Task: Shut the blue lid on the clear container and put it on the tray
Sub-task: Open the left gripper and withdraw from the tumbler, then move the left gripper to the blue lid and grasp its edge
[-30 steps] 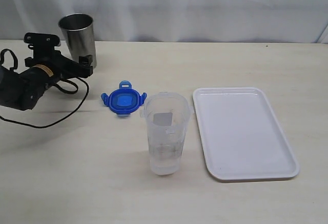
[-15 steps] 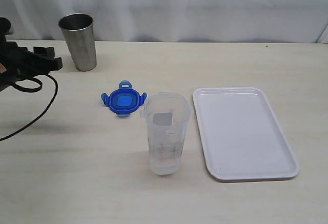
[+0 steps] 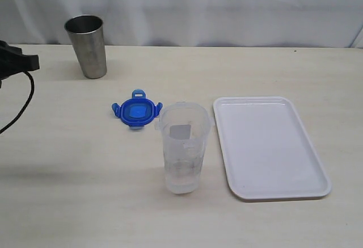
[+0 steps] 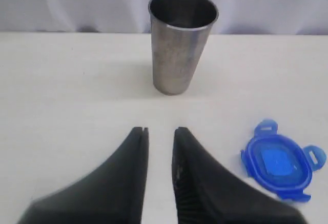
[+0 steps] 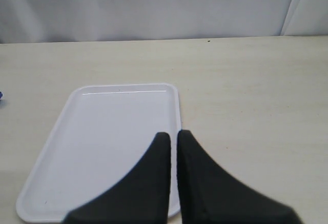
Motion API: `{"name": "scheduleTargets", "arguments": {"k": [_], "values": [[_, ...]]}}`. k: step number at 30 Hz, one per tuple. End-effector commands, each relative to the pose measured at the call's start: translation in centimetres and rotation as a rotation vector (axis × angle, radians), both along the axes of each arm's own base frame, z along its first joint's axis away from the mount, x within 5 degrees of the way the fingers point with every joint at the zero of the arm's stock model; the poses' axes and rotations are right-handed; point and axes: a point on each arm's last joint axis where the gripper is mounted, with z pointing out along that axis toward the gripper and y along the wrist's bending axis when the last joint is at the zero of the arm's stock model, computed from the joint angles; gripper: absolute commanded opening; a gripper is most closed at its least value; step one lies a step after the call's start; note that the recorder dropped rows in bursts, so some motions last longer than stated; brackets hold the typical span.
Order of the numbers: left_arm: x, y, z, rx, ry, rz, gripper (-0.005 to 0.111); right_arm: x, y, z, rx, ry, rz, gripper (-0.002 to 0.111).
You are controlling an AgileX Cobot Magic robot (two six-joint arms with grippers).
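The blue lid (image 3: pixel 136 113) lies flat on the table, just behind and to the left of the clear container (image 3: pixel 182 146). The container stands upright and uncovered. The white tray (image 3: pixel 269 146) lies to its right with nothing on it. My left gripper (image 3: pixel 31 62) shows only at the far left edge, far from the lid. In the left wrist view its fingers (image 4: pixel 160 130) stand a narrow gap apart with nothing between them, and the blue lid (image 4: pixel 279 165) lies off to one side. My right gripper (image 5: pixel 173 133) is shut and empty, held short of the tray's (image 5: pixel 102 131) edge.
A grey steel tumbler (image 3: pixel 86 45) stands upright at the back left, straight ahead of the left fingers in the left wrist view (image 4: pixel 180 39). A black cable (image 3: pixel 20 103) trails from the left arm over the table. A white curtain hangs behind the table.
My left arm has drawn back to the left, from beside the tumbler almost out of the exterior view. Its jaws have narrowed. The lid, container and tray have not moved.
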Motion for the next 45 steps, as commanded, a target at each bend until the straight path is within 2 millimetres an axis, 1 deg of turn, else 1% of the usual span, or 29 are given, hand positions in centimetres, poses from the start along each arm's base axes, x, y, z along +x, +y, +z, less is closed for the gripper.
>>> {"name": "scheduleTargets", "arguments": {"k": [1,4,6,9,12,17,22,25,28,32,38,41,45], "values": [[-0.2,0.0,-0.2,-0.005,0.202,0.029,0.018,0.0,0.0,-0.1,0.004,-0.001,0.000,0.005],[0.6,-0.2,-1.0,-0.019,0.358,0.044,0.018,0.0,0.0,-0.1,0.004,-0.001,0.000,0.005],[1.3,-0.7,-1.7,-0.059,0.442,0.027,0.025,0.0,0.0,-0.1,0.004,-0.001,0.000,0.005],[2.2,-1.9,-3.3,-0.171,0.502,-0.027,0.037,0.0,0.0,-0.1,0.004,-0.001,0.000,0.005],[3.3,-3.0,-5.0,-0.267,0.510,-0.081,0.043,0.0,0.0,-0.1,0.004,-0.001,0.000,0.005],[5.1,-5.2,-7.7,-0.335,0.462,-0.201,0.043,0.0,0.0,-0.1,0.004,-0.001,0.000,0.005],[7.2,-6.6,-9.2,-0.329,0.435,-0.244,0.043,0.0,0.0,-0.1,0.004,-0.001,0.000,0.005],[8.2,-6.6,-10.0,-0.300,0.434,-0.227,0.043,0.0,0.0,-0.1,0.004,-0.001,0.000,0.005],[9.0,-6.5,-10.3,-0.258,0.413,-0.216,0.043,0.0,0.0,-0.1,0.004,-0.001,0.000,0.005],[9.3,-6.4,-10.7,-0.216,0.404,-0.243,0.043,0.0,0.0,-0.1,0.004,-0.001,0.000,0.005],[9.5,-6.1,-12.5,-0.164,0.431,-0.223,0.043,0.0,0.0,-0.1,0.004,-0.001,0.000,0.005],[9.8,-6.3,-12.5,-0.162,0.425,-0.243,0.044,0.0,0.0,-0.1,0.004,-0.001,0.000,0.005],[10.3,-6.8,-11.7,-0.214,0.410,-0.272,0.052,0.0,0.0,-0.1,0.004,-0.001,0.000,0.005]]}}
